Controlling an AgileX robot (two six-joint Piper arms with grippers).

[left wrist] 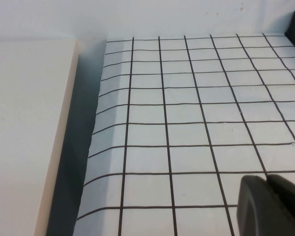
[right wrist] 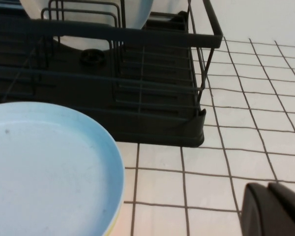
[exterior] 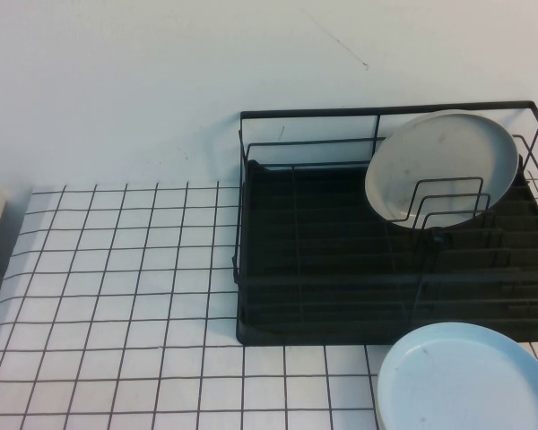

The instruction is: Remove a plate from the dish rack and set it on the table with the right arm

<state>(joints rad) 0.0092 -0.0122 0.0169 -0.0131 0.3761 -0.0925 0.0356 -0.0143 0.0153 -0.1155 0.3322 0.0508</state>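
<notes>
The light-blue plate (exterior: 466,381) lies flat on the table (exterior: 117,296) just in front of the dish rack (exterior: 323,287), at the front right. In the right wrist view the plate (right wrist: 44,172) fills the near side, with a thin yellow edge under its rim. My right gripper (right wrist: 268,186) is shut and empty over the table (right wrist: 246,123), beside the plate and apart from it. My left gripper (left wrist: 266,178) is shut and empty over the table (left wrist: 187,132) at the far left. Neither gripper shows in the high view.
A whitish-grey plate (exterior: 439,157) stands tilted in the wire dividers at the rack's back right and also shows in the right wrist view (right wrist: 135,10). The rack's front rail (right wrist: 137,34) is near the blue plate. A cream block (left wrist: 24,137) lies past the cloth's left edge.
</notes>
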